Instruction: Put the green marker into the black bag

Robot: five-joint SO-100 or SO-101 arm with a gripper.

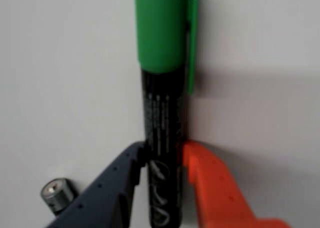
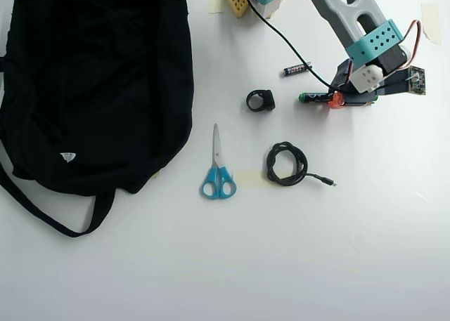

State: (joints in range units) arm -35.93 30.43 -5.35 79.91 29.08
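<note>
Because the green marker [image 1: 161, 108] lay flat on the white table [image 2: 351, 230] with its barrel running straight between the two fingers, you had the gripper [image 1: 164, 160] lined up the sensible way: across the narrow width, not along the length. In the wrist view the dark finger [image 1: 107, 190] sat on the left of the barrel and the orange finger [image 1: 215, 188] on the right, both drawn in against it, so the gripper looked pinched on the marker's dark barrel, well back from the green cap (whether it bore real pressure I could not tell). A hold that far toward the back end would, I judge, let the cap end droop once you lifted.

From overhead the marker [image 2: 314, 96] rested near the top right, under the arm, with a small battery [image 2: 297, 69] just above it, close enough to nudge. Farther left were a black ring-shaped piece [image 2: 261, 100], a coiled cable [image 2: 287, 164] and blue-handled scissors [image 2: 217, 173]. The black bag [image 2: 91, 82] lay well apart at the far left, so your carry had to cross over those.
</note>
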